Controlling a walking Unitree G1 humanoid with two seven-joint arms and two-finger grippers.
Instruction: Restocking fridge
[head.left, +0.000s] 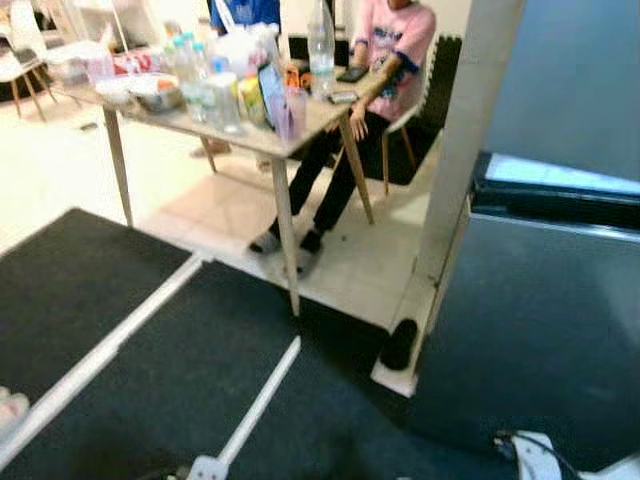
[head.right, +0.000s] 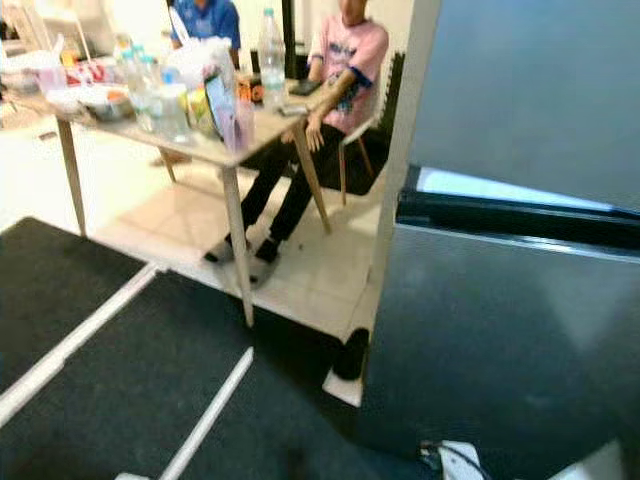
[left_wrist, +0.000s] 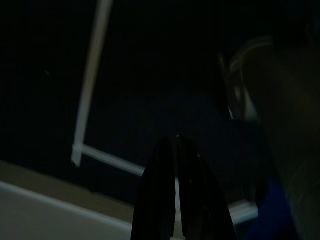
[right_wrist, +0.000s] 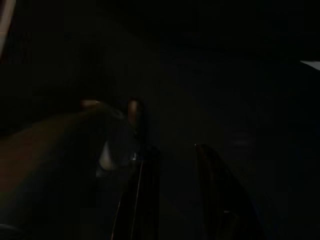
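The dark grey fridge (head.left: 540, 330) stands tall at my right with its lower door slightly open and a black rim along that door's top. Across the floor, a wooden table (head.left: 258, 141) carries several drink bottles (head.left: 205, 85), a tall water bottle (head.left: 320, 45) and bowls. Both arms hang low over the dark mat. In the dim left wrist view, my left gripper (left_wrist: 176, 142) has its fingers together with nothing in them. In the right wrist view, my right gripper (right_wrist: 174, 150) has its fingers apart and nothing between them.
A person in a pink shirt (head.left: 395, 50) sits at the table's far side, and another in blue (head.left: 245, 12) is behind it. A white pillar (head.left: 470, 130) stands left of the fridge, with a black object (head.left: 398, 345) at its base. Black floor mats (head.left: 200, 360) with white strips (head.left: 260, 400) lie ahead.
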